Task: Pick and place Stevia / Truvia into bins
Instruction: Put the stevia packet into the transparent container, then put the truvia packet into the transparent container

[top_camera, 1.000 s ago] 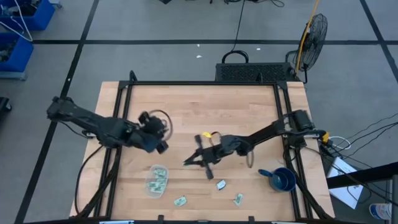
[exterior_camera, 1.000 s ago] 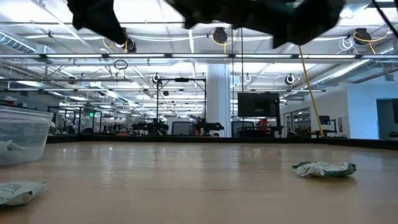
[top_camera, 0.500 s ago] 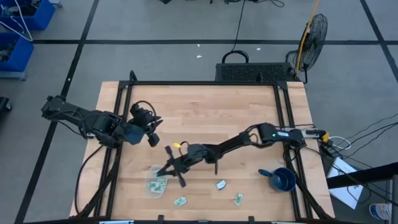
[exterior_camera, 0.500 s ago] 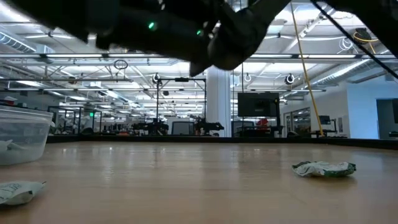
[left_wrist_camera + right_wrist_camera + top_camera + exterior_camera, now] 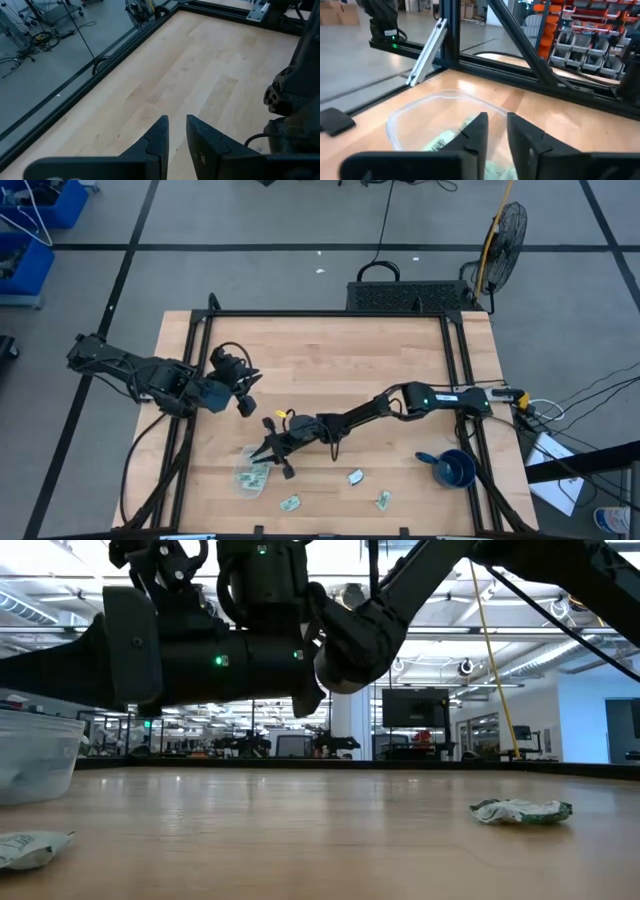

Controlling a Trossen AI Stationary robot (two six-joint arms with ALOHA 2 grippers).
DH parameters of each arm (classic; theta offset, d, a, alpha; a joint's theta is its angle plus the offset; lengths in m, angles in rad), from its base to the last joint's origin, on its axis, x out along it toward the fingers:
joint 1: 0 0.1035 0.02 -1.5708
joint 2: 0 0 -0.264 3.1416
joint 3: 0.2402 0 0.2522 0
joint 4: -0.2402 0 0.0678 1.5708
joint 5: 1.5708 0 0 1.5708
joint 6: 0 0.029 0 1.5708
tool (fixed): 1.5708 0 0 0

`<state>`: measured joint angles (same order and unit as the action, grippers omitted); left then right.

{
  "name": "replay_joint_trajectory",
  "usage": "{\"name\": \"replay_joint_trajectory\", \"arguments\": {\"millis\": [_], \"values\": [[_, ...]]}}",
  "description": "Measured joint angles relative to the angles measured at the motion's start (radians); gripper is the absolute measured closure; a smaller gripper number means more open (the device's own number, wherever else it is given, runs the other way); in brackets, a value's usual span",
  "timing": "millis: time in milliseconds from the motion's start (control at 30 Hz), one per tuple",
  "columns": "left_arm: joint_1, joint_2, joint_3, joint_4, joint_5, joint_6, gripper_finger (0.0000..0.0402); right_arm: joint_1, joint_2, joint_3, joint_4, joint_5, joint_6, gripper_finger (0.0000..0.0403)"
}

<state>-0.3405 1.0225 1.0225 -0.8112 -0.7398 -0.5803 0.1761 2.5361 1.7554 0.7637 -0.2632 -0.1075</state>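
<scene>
High view, right gripper reaching over the clear tub on the table, three sachets beside, left gripper apart, right wrist view, narrow-gapped empty jaws above tub, sachets inside, left wrist view, jaws narrow, empty.

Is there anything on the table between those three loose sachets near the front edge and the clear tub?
Nothing visible. The three sachets lie on bare wood right of the clear tub. The right gripper hangs over the tub's rim, above the table, and the blue cup sits off to the right.
</scene>
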Motion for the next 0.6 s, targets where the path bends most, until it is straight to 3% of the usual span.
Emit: {"name": "replay_joint_trajectory", "arguments": {"millis": [300, 467, 600], "values": [[0.000, 0.000, 0.000, 0.000, 0.036, -0.012, 0.0330, 0.003, -0.028, -0.001, 0.017, -0.008, -0.017, 0.0282], [0.000, 0.000, 0.000, 0.000, 0.067, -0.004, 0.0330, 0.002, -0.116, 0.001, -0.088, -0.171, -0.057, 0.0285], [-0.002, 0.014, 0.000, 0.000, 0.069, -0.003, 0.0330, 0.009, -0.182, 0.000, -0.303, -0.264, -0.066, 0.0296]]}}
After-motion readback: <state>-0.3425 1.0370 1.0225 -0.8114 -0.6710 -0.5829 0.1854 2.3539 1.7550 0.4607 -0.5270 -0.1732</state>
